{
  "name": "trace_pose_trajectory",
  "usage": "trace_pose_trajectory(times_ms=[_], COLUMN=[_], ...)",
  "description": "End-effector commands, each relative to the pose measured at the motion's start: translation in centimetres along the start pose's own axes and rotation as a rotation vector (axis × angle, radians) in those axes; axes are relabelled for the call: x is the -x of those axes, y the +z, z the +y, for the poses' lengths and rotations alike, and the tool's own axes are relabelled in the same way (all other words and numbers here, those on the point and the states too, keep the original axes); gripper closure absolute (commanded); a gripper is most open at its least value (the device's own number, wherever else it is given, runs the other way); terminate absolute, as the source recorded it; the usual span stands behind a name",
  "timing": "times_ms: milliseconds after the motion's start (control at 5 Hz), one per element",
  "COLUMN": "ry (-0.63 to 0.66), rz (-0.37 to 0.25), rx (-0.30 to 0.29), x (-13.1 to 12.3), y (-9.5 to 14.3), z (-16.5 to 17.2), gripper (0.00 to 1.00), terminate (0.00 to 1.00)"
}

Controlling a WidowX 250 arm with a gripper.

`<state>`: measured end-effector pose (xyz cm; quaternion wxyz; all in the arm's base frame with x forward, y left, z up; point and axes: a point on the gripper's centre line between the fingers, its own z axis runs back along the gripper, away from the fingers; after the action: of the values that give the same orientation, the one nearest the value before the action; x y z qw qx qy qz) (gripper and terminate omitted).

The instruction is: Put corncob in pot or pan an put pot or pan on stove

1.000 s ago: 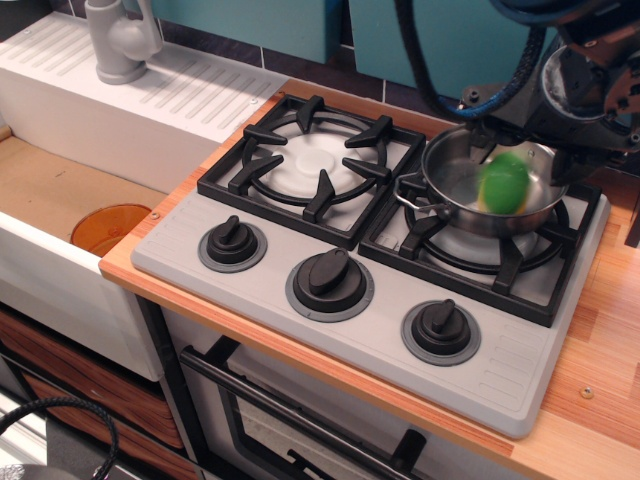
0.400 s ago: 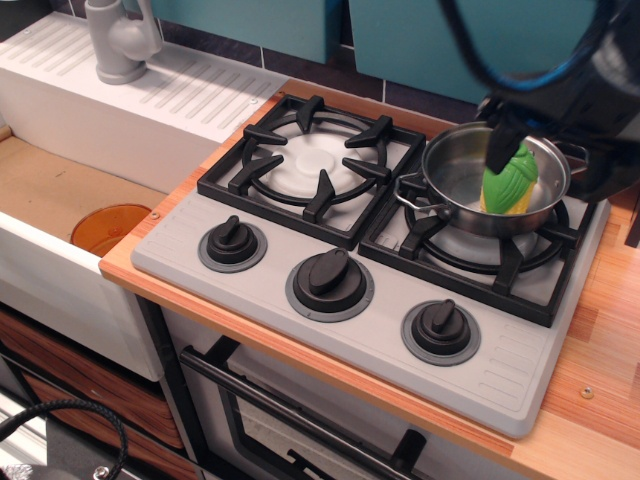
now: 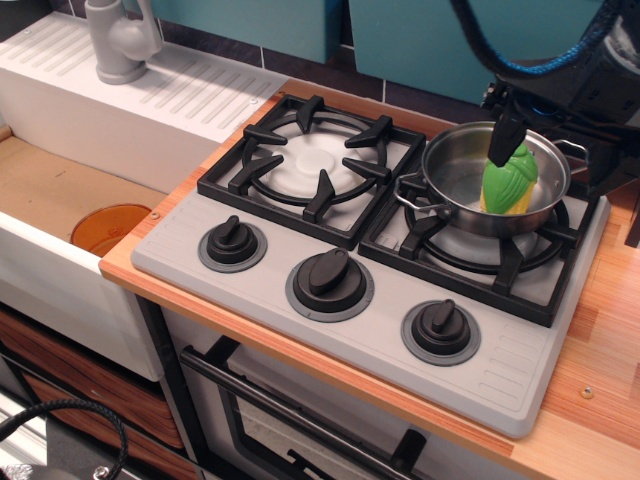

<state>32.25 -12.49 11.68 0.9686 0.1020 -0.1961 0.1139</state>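
Observation:
The shiny steel pot [image 3: 455,170] sits on the right grate of the grey stove [image 3: 330,240]. The green corncob [image 3: 510,182], yellow at its lower end, stands inside the pot and leans on its far right wall. My gripper [image 3: 522,150] hangs over the pot. One black finger [image 3: 505,140] shows just above and left of the corncob's top, and the other finger is at the pot's right edge. The jaws look open, and the corncob rests in the pot on its own.
The left burner [image 3: 312,160] has nothing on it. Three black knobs [image 3: 330,275] line the stove's front. An orange disc [image 3: 110,228] lies in the sink at left, with a grey faucet [image 3: 120,40] behind. The wooden counter [image 3: 600,350] runs along the right.
The corncob dropped from mid-air into the pot and came to rest against its wall. The gripper finger has since lifted slightly while the corncob stayed put.

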Motion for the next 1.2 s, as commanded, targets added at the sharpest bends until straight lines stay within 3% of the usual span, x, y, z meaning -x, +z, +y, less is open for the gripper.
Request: trace_pose_trajectory(times_ms=[0,200,800,1000], ry=[0.027,-0.036,-0.126,-0.122], rz=[-0.052,0.044,0.095,0.119], rx=[0.043,-0.065,-0.043,-0.06], x=[-1.8,-3.6,-8.0,-7.7], y=[2.1,0.0,-5.4,-4.6], z=[-0.2,-1.0,2.4,3.5], gripper=[0.0,0.0,0.0,0.0], terminate=[0.0,0.0,0.0,0.0])
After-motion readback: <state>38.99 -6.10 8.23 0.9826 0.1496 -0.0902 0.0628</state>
